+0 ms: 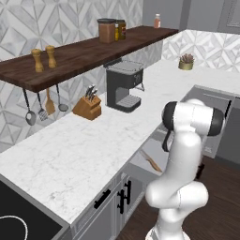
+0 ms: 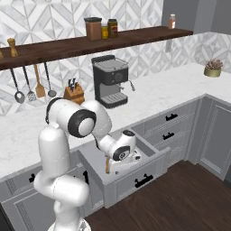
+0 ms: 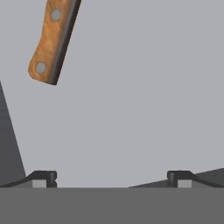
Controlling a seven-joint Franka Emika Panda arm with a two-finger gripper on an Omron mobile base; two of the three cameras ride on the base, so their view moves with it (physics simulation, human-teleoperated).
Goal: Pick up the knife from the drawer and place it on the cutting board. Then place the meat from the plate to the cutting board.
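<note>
While the drawer (image 2: pixel 135 169) stands pulled out, the gripper (image 3: pixel 109 178) hangs inside it — fingers spread wide, holding nothing. The knife (image 3: pixel 51 41) lies apart on the pale floor.

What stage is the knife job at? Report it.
Done: the drawer stands open. In hand: the tool is down inside it, fingers spread, with the knife still lying on the drawer floor, ungrasped. Left: grip the knife, carry it to the cutting board, then move the meat there.

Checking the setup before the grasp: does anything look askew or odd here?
Nothing stands out. The drawer stands pulled open with the knife lying flat inside, and the open claw hovers over the drawer floor beside the handle.
</note>
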